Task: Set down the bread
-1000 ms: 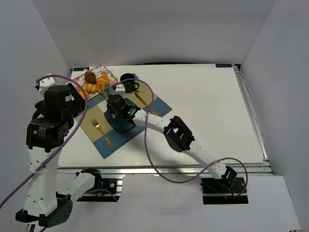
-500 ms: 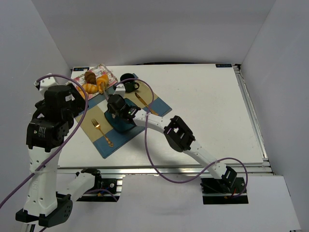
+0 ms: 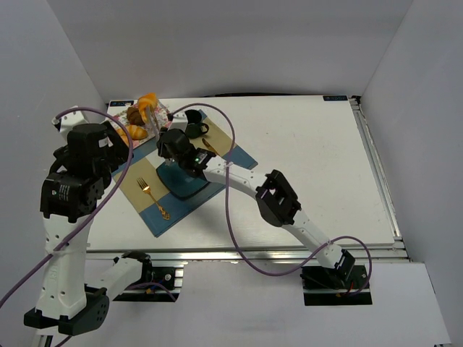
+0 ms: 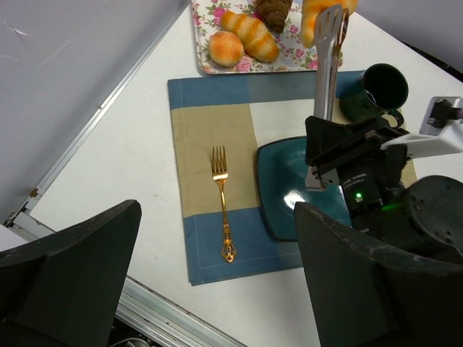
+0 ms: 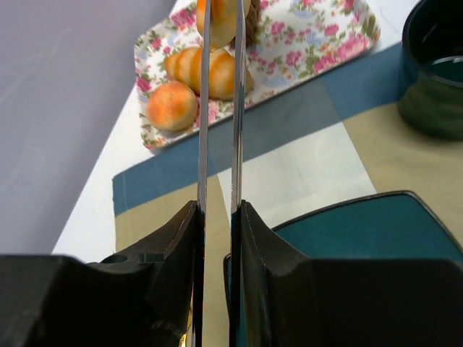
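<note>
The bread, a small golden-orange croissant (image 3: pixel 147 101), hangs pinched in the tips of metal tongs (image 3: pixel 154 121) above the floral tray (image 3: pixel 165 110). My right gripper (image 3: pixel 171 142) is shut on the tongs' handles. In the right wrist view the croissant (image 5: pixel 221 18) sits between the two tong blades (image 5: pixel 205 108), with my right gripper (image 5: pixel 219 210) clamped on them. The left wrist view shows the croissant (image 4: pixel 325 7) at the top edge. The square teal plate (image 3: pixel 187 182) lies on the placemat below the right arm. My left gripper (image 4: pixel 210 282) is open, empty and high above the table.
On the tray (image 4: pixel 210 69) lie a round bun (image 4: pixel 226 48), a long orange roll (image 4: pixel 249 35) and a dark brown pastry (image 4: pixel 273 9). A gold fork (image 3: pixel 153 196) lies left of the plate, a dark mug (image 3: pixel 194 129) and a gold knife (image 3: pixel 211 149) behind it.
My right gripper has lifted the tongs with the croissant up off the tray. The plate now shows more. The left arm has barely moved.
</note>
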Robot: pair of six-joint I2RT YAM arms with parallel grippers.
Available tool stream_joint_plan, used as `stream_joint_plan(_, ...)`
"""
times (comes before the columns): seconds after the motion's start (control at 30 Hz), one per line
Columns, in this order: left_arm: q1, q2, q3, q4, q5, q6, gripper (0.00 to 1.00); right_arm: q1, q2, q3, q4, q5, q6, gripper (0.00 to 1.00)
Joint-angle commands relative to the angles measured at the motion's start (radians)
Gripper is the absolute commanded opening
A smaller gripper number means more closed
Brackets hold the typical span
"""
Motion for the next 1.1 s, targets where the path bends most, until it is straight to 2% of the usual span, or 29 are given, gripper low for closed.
stream_joint_plan(0.0, 0.000, 0.004, 0.032, 0.018, 0.005, -0.013, 0.98, -0.006, -0.102, -0.014, 0.065, 0.033, -0.041, 0.04)
stream_joint_plan(0.2, 0.000, 0.041, 0.082, 0.026, -0.040, -0.014, 0.98, -0.006, -0.218, -0.052, -0.011, -0.036, -0.103, 0.03)
stream_joint_plan(0.4, 0.000, 0.093, 0.164, 0.081, -0.046, -0.033, 0.98, -0.008, -0.487, -0.230, -0.113, -0.127, -0.208, 0.00)
stream_joint_plan(0.53, 0.000, 0.142, 0.228, 0.102, -0.040, -0.027, 0.98, -0.020, -0.654, -0.290, -0.266, -0.245, -0.238, 0.00)
stream_joint_plan(0.67, 0.000, 0.136, 0.204, 0.139, -0.048, -0.021, 0.97, -0.025, -0.777, -0.390, -0.328, -0.326, -0.228, 0.00)
stream_joint_plan(0.8, 0.000, 0.119, 0.173, 0.162, -0.066, -0.030, 0.97, -0.037, -0.892, -0.557, -0.306, -0.394, -0.219, 0.00)
stream_joint_plan(1.07, 0.000, 0.096, 0.081, 0.205, -0.037, -0.044, 0.97, -0.127, -0.939, -0.716, -0.227, -0.621, -0.205, 0.00)
